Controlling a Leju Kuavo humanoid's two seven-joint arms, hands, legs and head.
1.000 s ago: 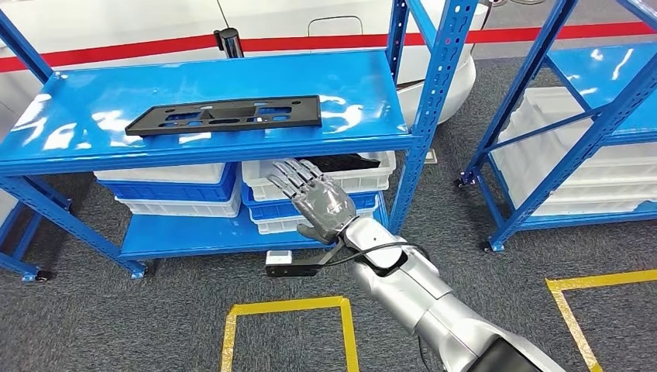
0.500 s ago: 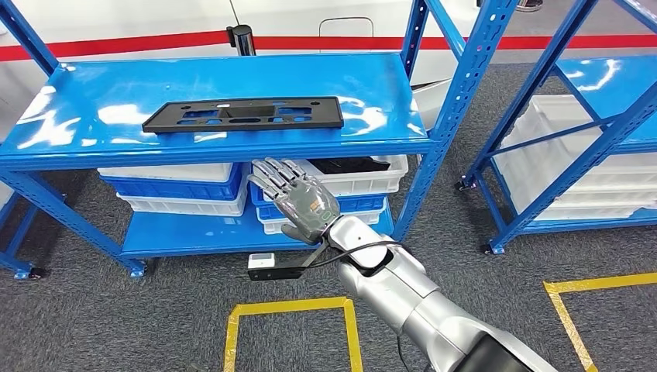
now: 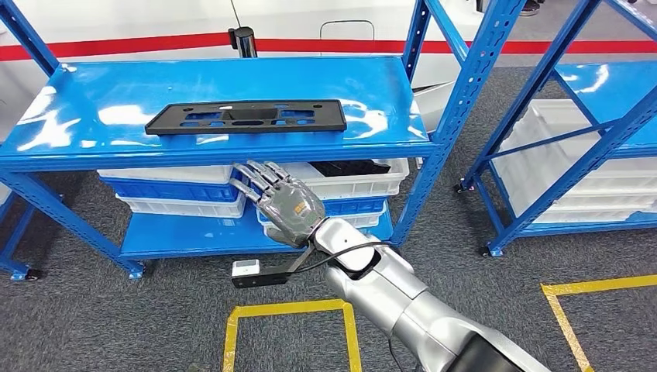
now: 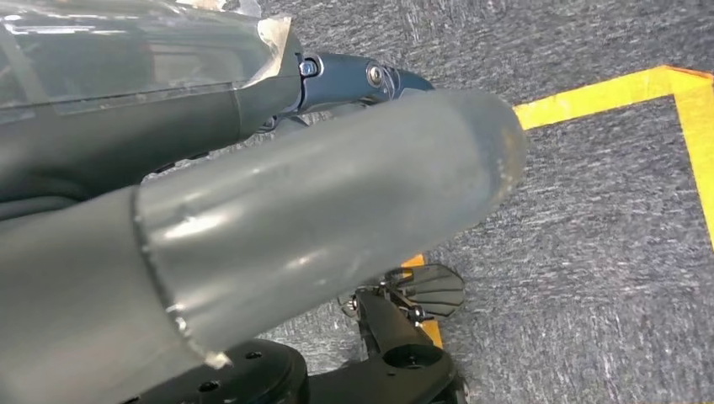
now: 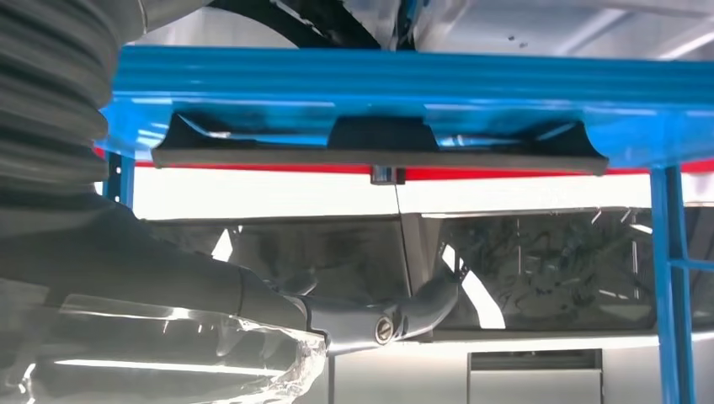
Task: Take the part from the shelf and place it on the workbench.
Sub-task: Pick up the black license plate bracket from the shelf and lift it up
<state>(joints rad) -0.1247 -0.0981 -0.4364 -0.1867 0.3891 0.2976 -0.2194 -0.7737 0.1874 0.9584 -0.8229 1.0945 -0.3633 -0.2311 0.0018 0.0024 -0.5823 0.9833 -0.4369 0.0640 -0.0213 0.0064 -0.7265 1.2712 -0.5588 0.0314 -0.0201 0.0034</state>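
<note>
Fingers (image 3: 259, 180) spread, apart from part (image 3: 246, 116).

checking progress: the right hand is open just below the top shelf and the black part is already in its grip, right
Not quite. The right hand is open just below the top shelf, but it holds nothing: the head view shows the black part lying flat on that shelf, apart from the hand.

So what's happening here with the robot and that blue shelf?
The robot's right hand is raised in front of the blue metal shelf, fingers spread and holding nothing, just below the front edge. The flat black plastic part with cut-outs lies untouched on the shelf top. White and blue plastic bins sit stacked underneath.
</note>
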